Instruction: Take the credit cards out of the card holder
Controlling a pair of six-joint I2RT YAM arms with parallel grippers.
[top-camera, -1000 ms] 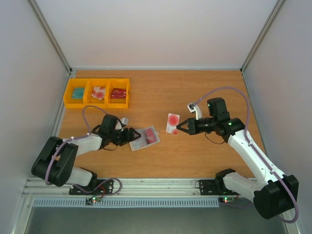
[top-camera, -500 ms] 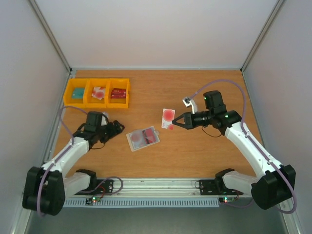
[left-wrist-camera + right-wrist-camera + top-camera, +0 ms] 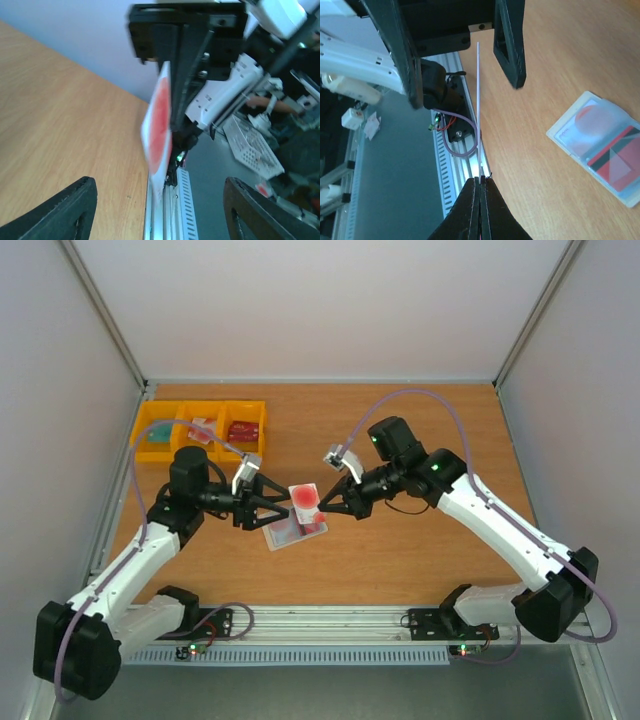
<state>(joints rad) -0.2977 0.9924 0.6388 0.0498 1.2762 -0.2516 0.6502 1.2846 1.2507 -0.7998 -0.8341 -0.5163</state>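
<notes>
Above the table, my right gripper (image 3: 326,508) is shut on the edge of a whitish-pink credit card (image 3: 303,497) with a red round mark. In the right wrist view the card (image 3: 478,100) shows edge-on as a thin line rising from the right gripper (image 3: 480,181). My left gripper (image 3: 280,508) is open, and the card's free end sits between its fingers (image 3: 510,47) without touching. The left wrist view shows the card (image 3: 160,125) ahead of the left gripper (image 3: 160,210). The card holder (image 3: 298,532) lies open on the table just below, with other cards inside it (image 3: 602,150).
Three joined yellow bins (image 3: 245,410) stand at the back left with small items in them. The aluminium rail (image 3: 330,620) runs along the near table edge. White walls close in both sides.
The left arm swung right from beside the holder and rose to face the card. The right gripper carried the card leftward, from right of the holder to above it.
</notes>
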